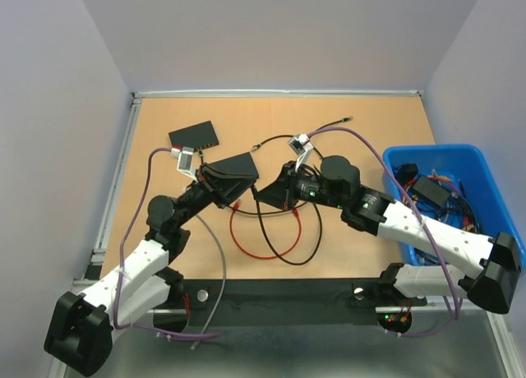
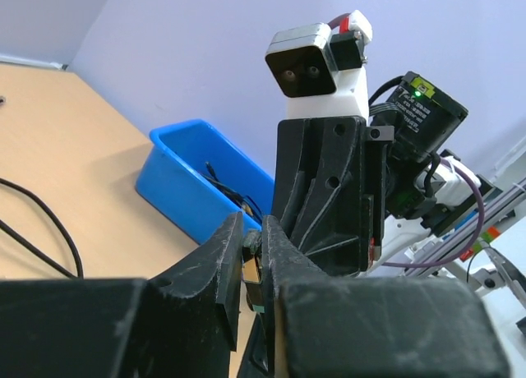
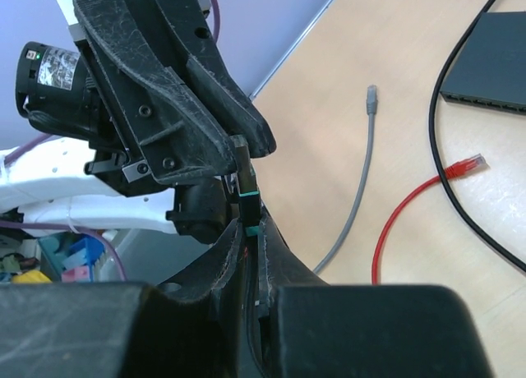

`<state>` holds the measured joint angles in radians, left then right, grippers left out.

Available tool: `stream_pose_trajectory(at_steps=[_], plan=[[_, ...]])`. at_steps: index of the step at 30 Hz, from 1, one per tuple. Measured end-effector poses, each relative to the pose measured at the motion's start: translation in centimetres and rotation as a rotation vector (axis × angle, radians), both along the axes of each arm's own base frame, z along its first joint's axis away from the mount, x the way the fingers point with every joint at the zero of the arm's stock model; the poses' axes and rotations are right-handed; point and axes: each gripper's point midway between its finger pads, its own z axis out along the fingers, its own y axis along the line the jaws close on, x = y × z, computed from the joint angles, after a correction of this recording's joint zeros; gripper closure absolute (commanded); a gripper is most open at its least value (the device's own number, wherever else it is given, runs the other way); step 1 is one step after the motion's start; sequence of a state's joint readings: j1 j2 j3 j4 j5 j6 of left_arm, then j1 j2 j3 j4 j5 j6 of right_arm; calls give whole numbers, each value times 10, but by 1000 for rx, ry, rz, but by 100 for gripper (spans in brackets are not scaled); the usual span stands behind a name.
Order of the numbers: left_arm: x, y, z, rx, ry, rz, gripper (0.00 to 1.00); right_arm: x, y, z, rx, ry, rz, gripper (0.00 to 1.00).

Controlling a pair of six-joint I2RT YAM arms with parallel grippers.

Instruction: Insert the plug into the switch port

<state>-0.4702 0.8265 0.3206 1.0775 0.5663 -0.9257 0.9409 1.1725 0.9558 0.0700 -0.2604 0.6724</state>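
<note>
A small black plug (image 3: 247, 199) with green bands stands between the two grippers, which meet above the middle of the table. My right gripper (image 3: 249, 230) is shut on its lower part. Its upper end runs between the fingers of my left gripper (image 2: 251, 240), whose jaws are closed on it; in the left wrist view the plug (image 2: 253, 273) shows as a tan and green piece in the narrow gap. In the top view the left gripper (image 1: 251, 185) and the right gripper (image 1: 263, 195) touch tip to tip. The black switch (image 1: 194, 135) lies flat at the back left, apart from both; its ports are visible.
A blue bin (image 1: 444, 189) full of cables stands at the right edge. A red cable (image 1: 246, 240), a black cable (image 1: 292, 259) and a grey cable (image 3: 362, 189) lie looped on the table under and around the grippers. A loose red plug (image 3: 468, 164) lies near the switch (image 3: 493, 62).
</note>
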Motion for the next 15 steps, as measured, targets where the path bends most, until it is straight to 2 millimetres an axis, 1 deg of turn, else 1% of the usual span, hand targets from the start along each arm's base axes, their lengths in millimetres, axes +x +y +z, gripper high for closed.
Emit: stream_pose_trajectory(at_steps=[1, 2, 4, 7, 8, 12, 15], plan=[[-1, 0, 0, 2, 3, -1, 100, 1, -2, 0, -3, -7, -12, 66], [0, 0, -2, 9, 13, 3, 100, 2, -4, 0, -8, -11, -22, 60], [3, -1, -6, 36, 38, 14, 100, 8, -9, 2, -19, -35, -58, 55], [14, 0, -15, 82, 107, 59, 100, 16, -15, 10, -46, -82, -106, 53], [19, 1, -18, 93, 135, 81, 100, 22, -18, 15, -70, -103, -131, 53], [46, 12, -31, 134, 312, 223, 100, 42, -23, 36, -130, -184, -209, 53], [57, 20, -40, 149, 414, 303, 100, 57, -28, 38, -204, -228, -269, 56]])
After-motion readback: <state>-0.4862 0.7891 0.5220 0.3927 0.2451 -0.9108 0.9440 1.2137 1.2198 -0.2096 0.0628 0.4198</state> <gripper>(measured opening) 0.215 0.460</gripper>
